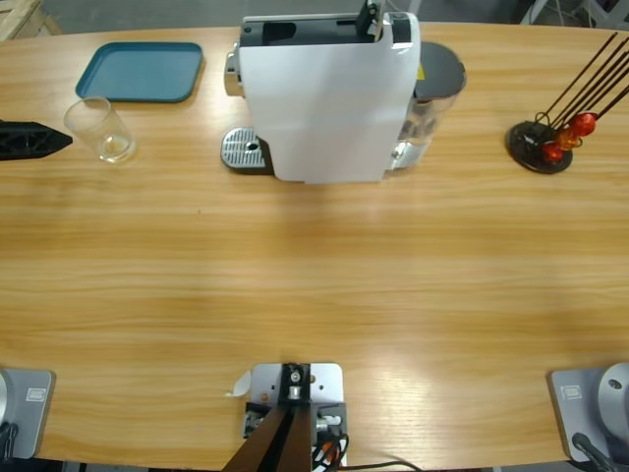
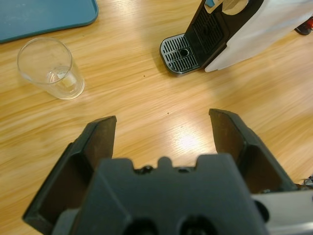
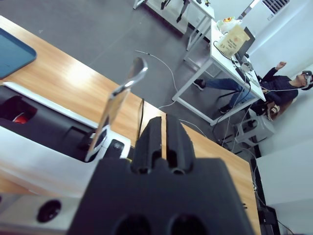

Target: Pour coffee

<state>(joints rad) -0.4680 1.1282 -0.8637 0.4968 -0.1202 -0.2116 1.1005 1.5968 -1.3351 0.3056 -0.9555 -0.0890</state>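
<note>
One clear glass point(image 2: 50, 67) stands ahead-left of the left tool point(image 2: 164, 132), whose jaws are apart; fragile, slippery, light, best taken round its wall. Right tool point(image 3: 165, 134) together above the coffee machine point(image 3: 44, 147). No coffee visible.

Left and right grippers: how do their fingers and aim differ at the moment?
The left gripper has its fingers spread wide; the right gripper's fingers are pressed together. The left points down at the table, near the glass and the coffee machine's drip tray; the right sits above the coffee machine, tilted toward the room. Neither holds anything.
</note>
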